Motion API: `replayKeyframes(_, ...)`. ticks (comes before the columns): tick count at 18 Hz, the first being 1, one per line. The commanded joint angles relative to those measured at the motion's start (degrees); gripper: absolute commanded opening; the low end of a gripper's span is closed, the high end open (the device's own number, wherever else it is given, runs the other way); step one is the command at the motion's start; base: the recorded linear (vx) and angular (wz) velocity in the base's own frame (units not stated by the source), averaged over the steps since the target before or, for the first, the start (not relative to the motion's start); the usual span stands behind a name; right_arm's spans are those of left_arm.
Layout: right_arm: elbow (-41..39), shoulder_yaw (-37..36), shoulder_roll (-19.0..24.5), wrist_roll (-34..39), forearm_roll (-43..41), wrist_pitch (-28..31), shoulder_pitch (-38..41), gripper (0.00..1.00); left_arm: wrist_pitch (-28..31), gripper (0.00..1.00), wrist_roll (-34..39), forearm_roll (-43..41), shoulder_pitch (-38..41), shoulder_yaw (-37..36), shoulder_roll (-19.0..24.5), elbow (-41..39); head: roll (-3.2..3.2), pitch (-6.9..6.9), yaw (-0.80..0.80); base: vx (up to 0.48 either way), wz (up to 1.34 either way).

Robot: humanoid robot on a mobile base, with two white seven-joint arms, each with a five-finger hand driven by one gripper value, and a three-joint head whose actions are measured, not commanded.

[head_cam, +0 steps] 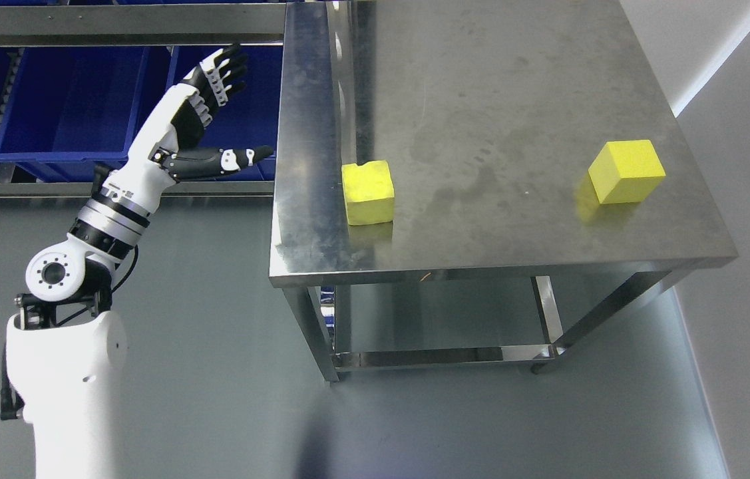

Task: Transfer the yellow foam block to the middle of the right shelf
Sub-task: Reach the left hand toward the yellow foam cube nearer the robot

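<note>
Currently 2 yellow foam cubes sitting on steel table: left yellow foam block near table's left edge, right yellow foam block near right edge, well apart. Risk: task naming 1 block only, so wrong cube possibly getting picked; soft foam likely squashing or slipping under fingertip grip; left cube sitting close to edge, nudge possibly tipping it off. Left hand hovering left of table, beside blue plastic bins, fingers spread wide, thumb out, holding nothing, touching nothing. Right arm not showing.
</note>
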Motion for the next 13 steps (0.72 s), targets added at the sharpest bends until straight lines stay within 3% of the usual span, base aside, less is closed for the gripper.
replayKeyframes(1, -1.00, 0.01, -1.00, -0.01, 0.18, 0.00, 0.09, 1.00, 0.24, 0.98, -1.58, -4.61, -5.73, -18.35, 4.25, 6.08, 0.00, 0.00, 0.00, 0.000, 0.00)
replayKeyframes(6, -1.00, 0.01, -1.00, -0.01, 0.18, 0.00, 0.09, 1.00, 0.50, 0.98, -1.58, -4.70, -7.32, -29.71, 3.63, 11.71, 0.00, 0.00, 0.00, 0.000, 0.00)
replayKeyframes(13, -1.00, 0.01, -1.00, -0.01, 0.18, 0.00, 0.09, 1.00, 0.33, 0.98, -1.58, -7.06, -8.99, -31.30, 3.10, 17.87, 0.00, 0.00, 0.00, 0.000, 0.00)
